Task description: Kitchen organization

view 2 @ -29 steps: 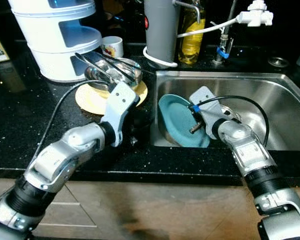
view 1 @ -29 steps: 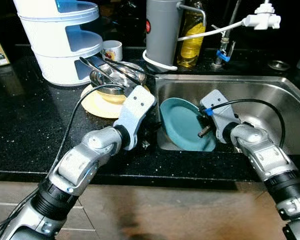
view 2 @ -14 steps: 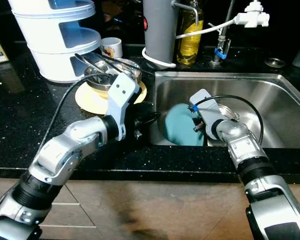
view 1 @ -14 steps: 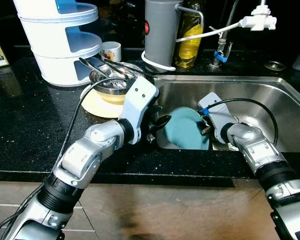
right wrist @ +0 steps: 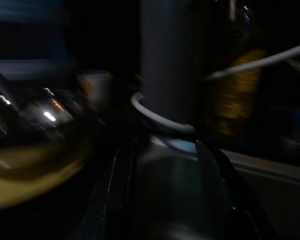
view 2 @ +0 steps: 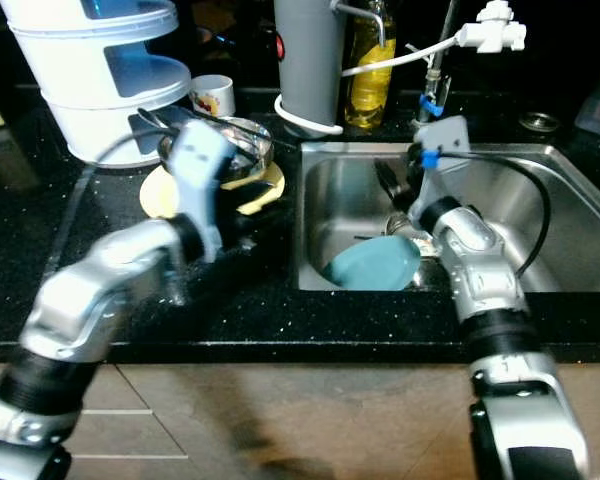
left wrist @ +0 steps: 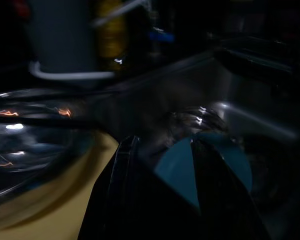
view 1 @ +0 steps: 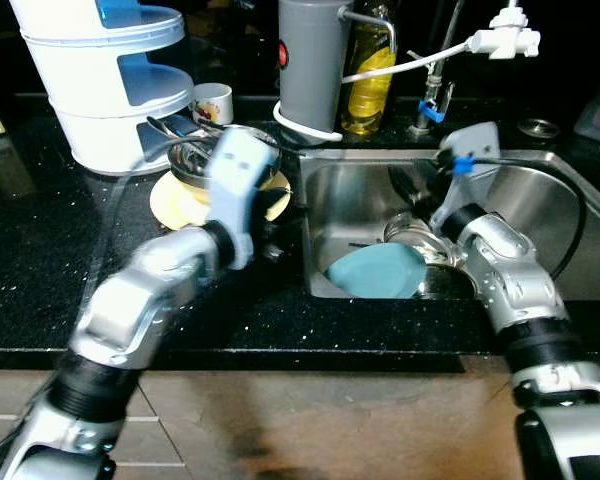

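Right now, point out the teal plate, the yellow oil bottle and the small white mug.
teal plate (view 1: 375, 272): left eye view, middle of its face, in the sink.
yellow oil bottle (view 1: 363, 85): left eye view, its body.
small white mug (view 2: 211, 97): right eye view, its side.

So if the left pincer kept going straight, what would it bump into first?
Probably the teal plate lying in the sink. The left pincer points over the counter edge toward it, fingers open, though the blur makes depth unsure.

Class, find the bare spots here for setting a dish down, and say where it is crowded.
Free: the black counter left of the yellow plate, and the sink floor at the far right. Crowded: around the steel bowl, mug and white container.
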Motion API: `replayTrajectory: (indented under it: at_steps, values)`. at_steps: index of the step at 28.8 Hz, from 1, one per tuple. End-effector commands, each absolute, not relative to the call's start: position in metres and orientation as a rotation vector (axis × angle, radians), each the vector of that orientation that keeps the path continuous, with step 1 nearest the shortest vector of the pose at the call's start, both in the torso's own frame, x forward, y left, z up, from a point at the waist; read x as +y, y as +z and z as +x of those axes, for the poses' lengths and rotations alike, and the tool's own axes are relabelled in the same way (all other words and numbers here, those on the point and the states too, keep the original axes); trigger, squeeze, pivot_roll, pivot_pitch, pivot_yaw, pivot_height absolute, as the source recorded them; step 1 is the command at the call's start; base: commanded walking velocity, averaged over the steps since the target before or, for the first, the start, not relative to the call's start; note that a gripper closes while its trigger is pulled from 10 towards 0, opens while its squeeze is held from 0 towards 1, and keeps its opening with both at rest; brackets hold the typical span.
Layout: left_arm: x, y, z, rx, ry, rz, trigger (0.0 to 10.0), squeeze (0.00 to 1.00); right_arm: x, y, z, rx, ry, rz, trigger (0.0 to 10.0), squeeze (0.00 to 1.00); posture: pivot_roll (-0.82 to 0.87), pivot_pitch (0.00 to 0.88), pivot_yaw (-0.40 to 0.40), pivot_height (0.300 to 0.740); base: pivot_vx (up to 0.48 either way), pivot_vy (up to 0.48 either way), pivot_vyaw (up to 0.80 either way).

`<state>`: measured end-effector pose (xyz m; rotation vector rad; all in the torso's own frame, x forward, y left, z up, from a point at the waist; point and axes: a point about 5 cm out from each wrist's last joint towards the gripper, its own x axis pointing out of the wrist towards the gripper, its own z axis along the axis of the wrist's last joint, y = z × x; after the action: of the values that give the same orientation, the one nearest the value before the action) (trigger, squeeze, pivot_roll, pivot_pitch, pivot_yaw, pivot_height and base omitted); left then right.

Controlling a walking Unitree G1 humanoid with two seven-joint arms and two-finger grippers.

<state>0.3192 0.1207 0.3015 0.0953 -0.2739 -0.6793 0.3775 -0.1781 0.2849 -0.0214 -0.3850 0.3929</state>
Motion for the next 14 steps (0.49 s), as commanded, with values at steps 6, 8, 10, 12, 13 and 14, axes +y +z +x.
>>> replayTrajectory:
  at_steps: [6,8,10,12,13,14]
  values:
    - [0.175,0.311,0.29,-0.263,-0.762,0.126,10.0,0.0,-0.141,0.281,0.361,-0.417,0.532,0.101,10.0,0.0,0.0,0.161,-0.027,0.74,0.0,0.0,0.0]
    - [0.187,0.31,0.285,-0.249,-0.744,0.148,10.0,0.0,-0.131,0.28,0.358,-0.425,0.567,0.09,10.0,0.0,0.0,0.161,-0.029,0.74,0.0,0.0,0.0]
    - [0.2,0.307,0.286,-0.225,-0.664,0.203,10.0,0.0,-0.122,0.28,0.357,-0.427,0.606,0.079,10.0,0.47,0.0,0.165,-0.031,0.74,0.0,0.0,0.0]
    - [0.215,0.302,0.291,-0.194,-0.544,0.225,10.0,0.0,-0.114,0.279,0.355,-0.425,0.636,0.078,10.0,1.0,0.0,0.166,-0.036,0.74,0.0,0.0,0.0]
    - [0.22,0.3,0.293,-0.178,-0.491,0.222,10.0,0.0,-0.111,0.28,0.355,-0.425,0.647,0.076,10.0,1.0,0.0,0.166,-0.036,0.74,0.0,0.0,0.0]
    - [0.227,0.296,0.295,-0.166,-0.429,0.238,10.0,0.0,-0.107,0.28,0.355,-0.423,0.658,0.077,10.0,1.0,0.01,0.169,-0.037,0.74,0.0,0.0,0.0]
